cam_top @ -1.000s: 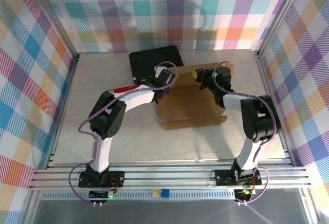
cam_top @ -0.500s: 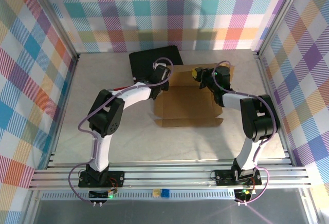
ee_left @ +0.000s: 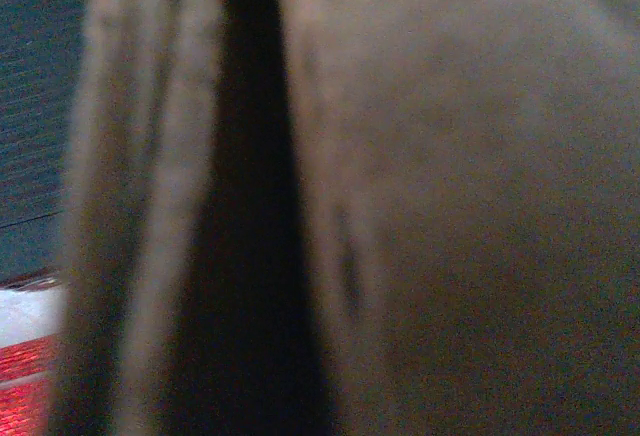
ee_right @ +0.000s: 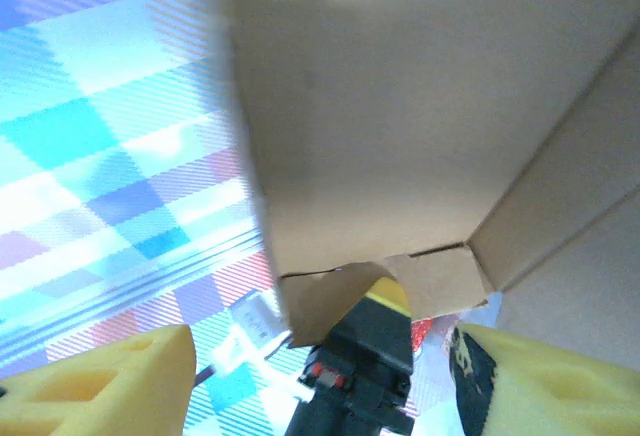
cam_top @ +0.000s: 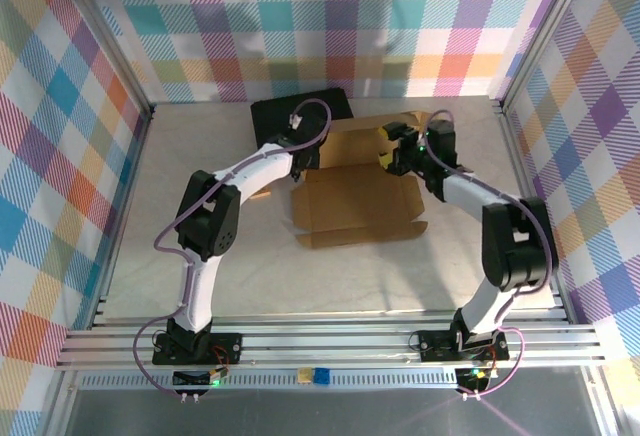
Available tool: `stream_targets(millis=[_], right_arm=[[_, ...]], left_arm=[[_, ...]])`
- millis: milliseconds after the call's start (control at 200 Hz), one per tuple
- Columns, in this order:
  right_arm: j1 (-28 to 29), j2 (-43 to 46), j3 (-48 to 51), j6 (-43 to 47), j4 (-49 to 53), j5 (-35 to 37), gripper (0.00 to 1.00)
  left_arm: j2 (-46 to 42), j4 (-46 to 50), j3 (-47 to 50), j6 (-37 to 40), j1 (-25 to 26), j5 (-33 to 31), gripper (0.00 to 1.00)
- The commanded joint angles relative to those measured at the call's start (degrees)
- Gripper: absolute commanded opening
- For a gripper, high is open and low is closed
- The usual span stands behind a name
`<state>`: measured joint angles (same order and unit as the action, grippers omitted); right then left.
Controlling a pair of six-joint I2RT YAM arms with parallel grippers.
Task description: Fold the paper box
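Left wrist view blurred against the paper box (ee_left: 460, 196), hiding the clenched left claw (cam_top: 304, 162); right claw (ee_right: 312, 361) had released, box slid left.

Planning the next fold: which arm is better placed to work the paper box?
Left. The left gripper looks shut on the rear-left edge of the paper box, cardboard close against its camera; the right gripper stands open, its jaws apart.

no lettering, label, brand, number or sign is legible on the plain brown cardboard paper box (cam_top: 360, 201) or elsewhere.
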<state>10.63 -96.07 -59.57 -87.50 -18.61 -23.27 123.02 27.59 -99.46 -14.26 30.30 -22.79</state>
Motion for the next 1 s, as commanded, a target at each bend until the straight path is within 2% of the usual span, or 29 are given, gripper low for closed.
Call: stream_targets(millis=[0, 205, 380, 515, 740, 935, 995], right_arm=[[-1.18, 6.03, -7.35, 16.11, 15.53, -0.87, 0.71], [-3.79, 11.26, -11.23, 29.83, 30.73, -0.67, 0.73], [-5.52, 13.72, -13.58, 38.91, 42.57, 0.09, 0.73], [-6.58, 13.33, -15.41, 43.34, 49.88, 1.02, 0.73], [-11.57, 15.02, -11.72, 43.81, 49.64, -0.49, 0.73], [-12.62, 11.14, -15.27, 39.05, 48.96, -3.62, 0.58], [-12.10, 8.86, -16.91, 37.77, 49.18, -3.29, 0.56]], left_arm=[[-1.18, 15.07, -2.07, 2.98, -1.97, 3.45, 0.00], [-4.68, 19.90, 0.18, 3.15, -2.54, 14.51, 0.00], [-3.01, 27.65, -2.91, 1.80, -2.46, 19.74, 0.00], [-1.77, 31.51, -5.45, 1.54, -2.44, 19.21, 0.00], [-2.41, 31.55, -6.85, 1.69, -1.83, 16.87, 0.00], [-5.96, 25.71, -3.09, 2.04, -1.30, 13.64, 0.00], [-6.86, 24.11, -1.88, 2.05, -1.21, 13.05, 0.00]])
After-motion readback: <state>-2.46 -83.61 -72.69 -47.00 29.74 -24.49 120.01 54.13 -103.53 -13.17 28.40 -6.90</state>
